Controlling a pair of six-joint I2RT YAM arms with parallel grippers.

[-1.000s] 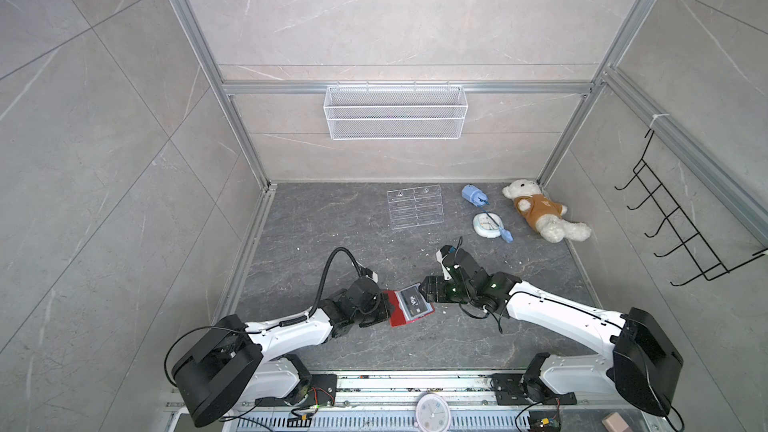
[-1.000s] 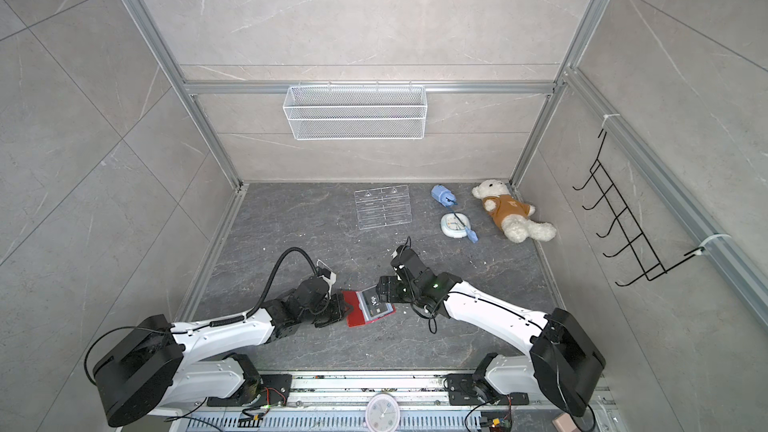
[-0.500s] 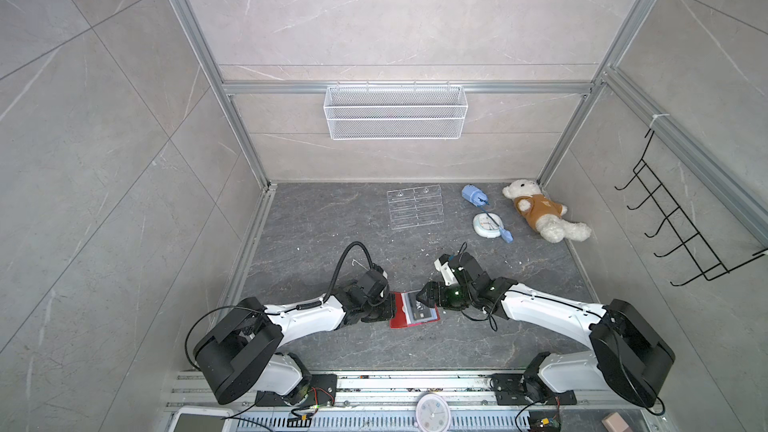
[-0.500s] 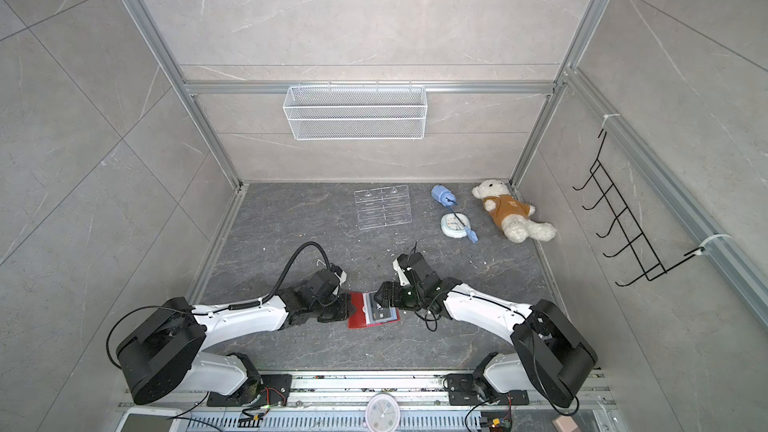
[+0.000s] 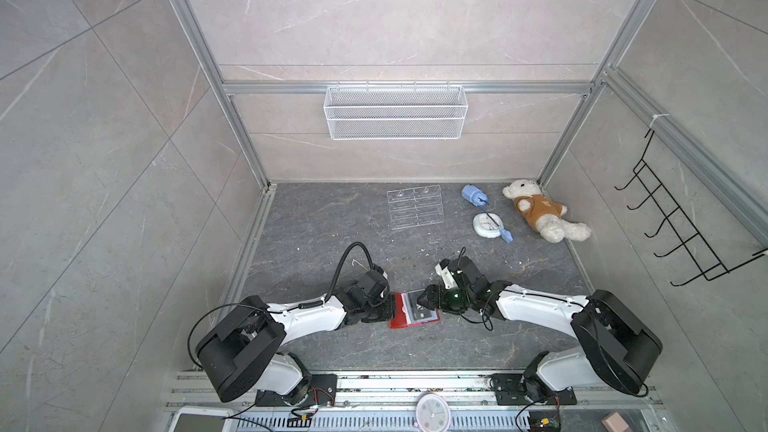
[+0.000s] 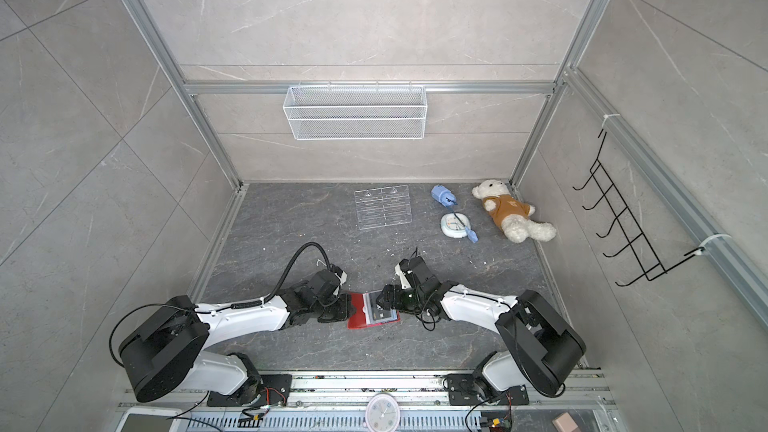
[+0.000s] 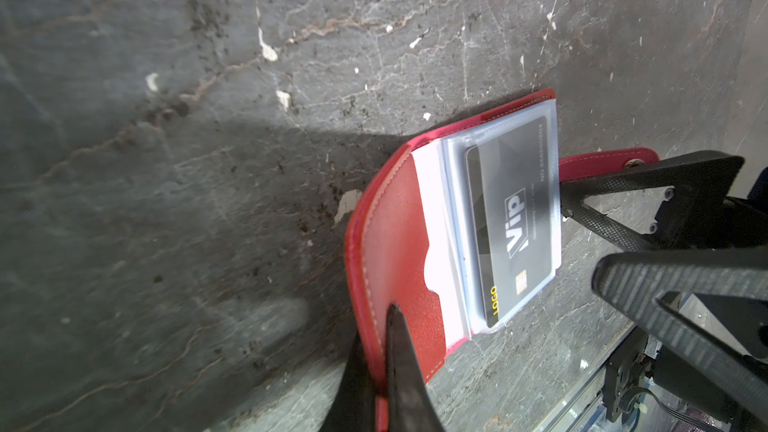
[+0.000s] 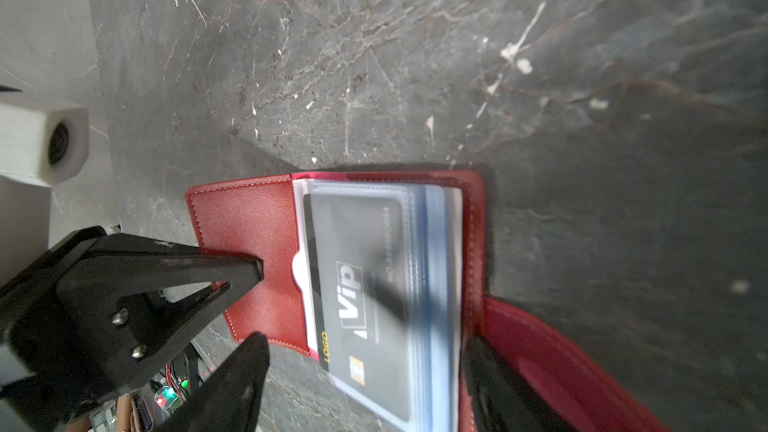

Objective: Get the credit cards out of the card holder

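The card holder (image 5: 400,314) lies open on the dark stone bench (image 5: 332,222), left jaws clamped on its red cover (image 7: 395,234). The Vip card (image 7: 513,218) sits in the top clear sleeve (image 7: 454,209), between the open right jaws. Best pinch only the card's edge and draw straight with the cover held down. Scuffed bench; grey tiled walls (image 5: 374,14)

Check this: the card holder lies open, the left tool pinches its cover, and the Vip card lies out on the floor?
No. The left wrist view shows the Vip card inside the card holder's clear sleeve, not on the floor; the rest is right.
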